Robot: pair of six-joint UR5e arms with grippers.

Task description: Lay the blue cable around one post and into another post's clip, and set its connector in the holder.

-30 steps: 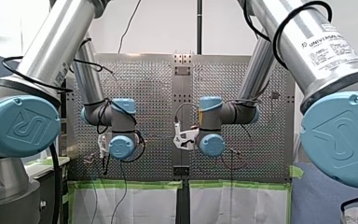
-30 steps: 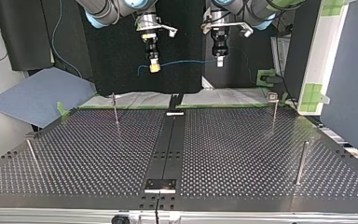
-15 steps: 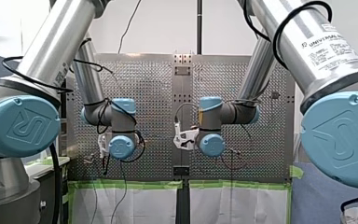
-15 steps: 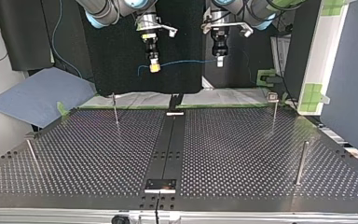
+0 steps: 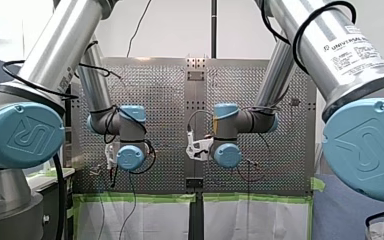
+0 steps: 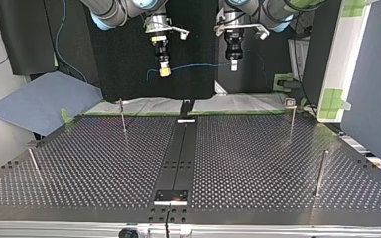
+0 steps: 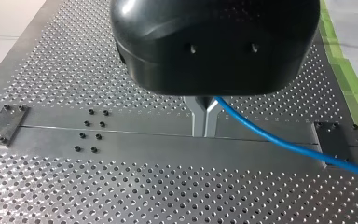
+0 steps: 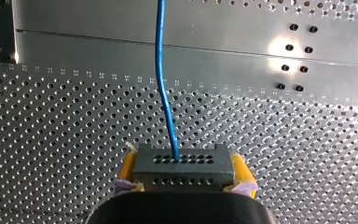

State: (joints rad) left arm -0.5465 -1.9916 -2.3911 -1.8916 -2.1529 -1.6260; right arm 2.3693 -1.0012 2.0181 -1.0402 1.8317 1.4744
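Top view: R gripper (image 6: 164, 72) has its yellow pads clamped on the dark connector (image 8: 182, 165). L gripper (image 6: 233, 65), at its 3 o'clock, pinches the blue cable (image 6: 198, 65) — strung between both, well above the perforated table (image 6: 258, 163).

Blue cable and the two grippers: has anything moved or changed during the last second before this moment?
Nothing visibly changed. My right gripper stays shut on the connector, my left gripper stays shut on the blue cable, and the cable stays stretched between them in the air, not yet around any post.
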